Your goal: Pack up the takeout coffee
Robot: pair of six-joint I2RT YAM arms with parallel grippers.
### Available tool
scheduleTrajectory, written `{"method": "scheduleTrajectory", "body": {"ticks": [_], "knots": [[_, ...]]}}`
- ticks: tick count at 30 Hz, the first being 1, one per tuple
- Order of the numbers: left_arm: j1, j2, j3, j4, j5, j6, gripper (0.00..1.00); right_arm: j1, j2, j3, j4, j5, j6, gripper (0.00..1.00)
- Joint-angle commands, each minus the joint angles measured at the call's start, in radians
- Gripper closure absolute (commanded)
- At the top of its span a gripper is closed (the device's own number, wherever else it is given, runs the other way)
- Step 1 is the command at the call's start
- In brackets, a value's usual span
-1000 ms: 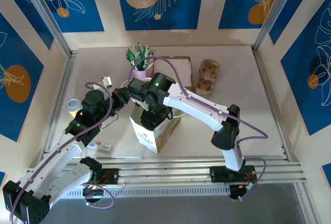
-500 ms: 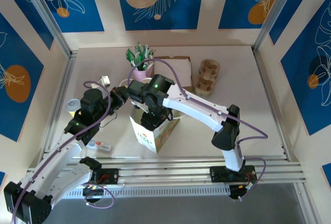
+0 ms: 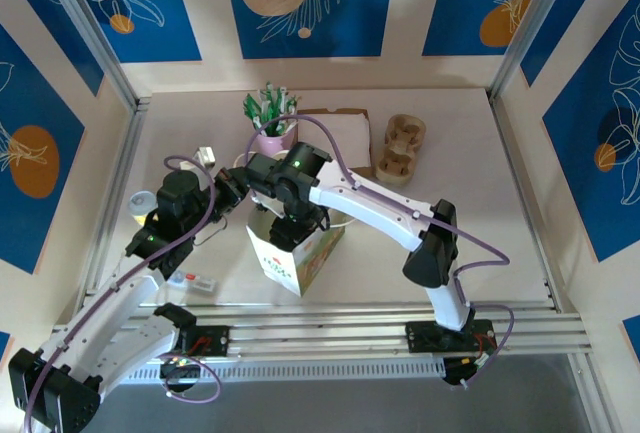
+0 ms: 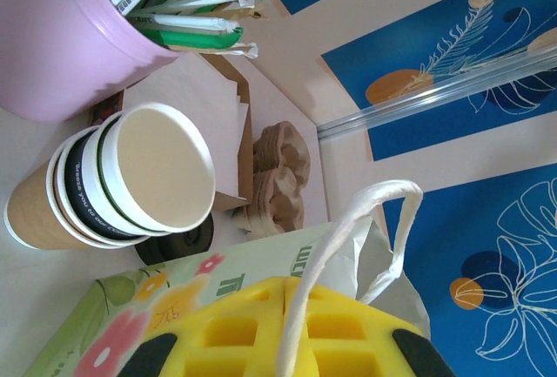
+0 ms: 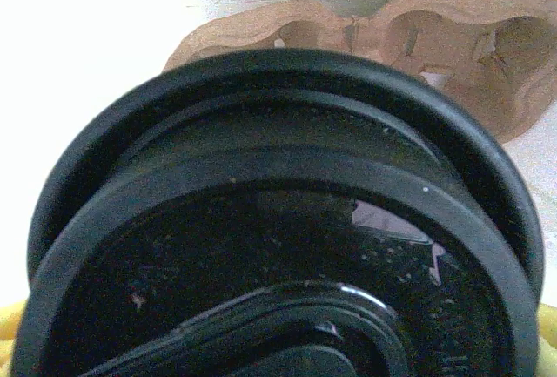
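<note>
L jaws are closed tight on the white loop handle [image 4: 370, 207] of the paper bag [image 3: 288, 265]. The handle runs down btw the yellow pads [image 4: 235, 333], w/ the bag's flower-print side just below them.

R jaws stand wide, gripping the takeout coffee [image 5: 278, 255]. Its black lid sits right up against the R wrist cam, w/ bits of yellow pad at both lower corners. In the top view R jaws hang over the bag's open mouth, just beside L jaws. The cup body can't be made out there, so can't tell if it's inside the bag or above the rim.

Ahead of L jaws on the table [image 3: 480, 203] is a stack of lidless cups [image 4: 130, 185]. A pink tub [image 4: 52, 46] of green-and-white wrapped sticks stands just past the stack, and a loose black lid [image 4: 178, 242] lies btw the stack and the bag. A cardboard cup carrier [image 5: 435, 37] sits beyond R jaws, apart from the bag.
</note>
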Motion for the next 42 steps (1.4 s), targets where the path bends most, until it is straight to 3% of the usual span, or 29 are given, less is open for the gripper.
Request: {"method": "scheduleTrajectory", "body": {"ticks": [1, 42], "knots": [[0.012, 0.001, 0.036, 0.032, 0.024, -0.012, 1.00, -0.012, 0.009, 0.031, 0.001, -0.030, -0.013, 0.23], [0.012, -0.006, 0.013, 0.068, 0.041, -0.044, 1.00, -0.026, 0.137, 0.144, 0.065, -0.073, -0.073, 0.22]]}}
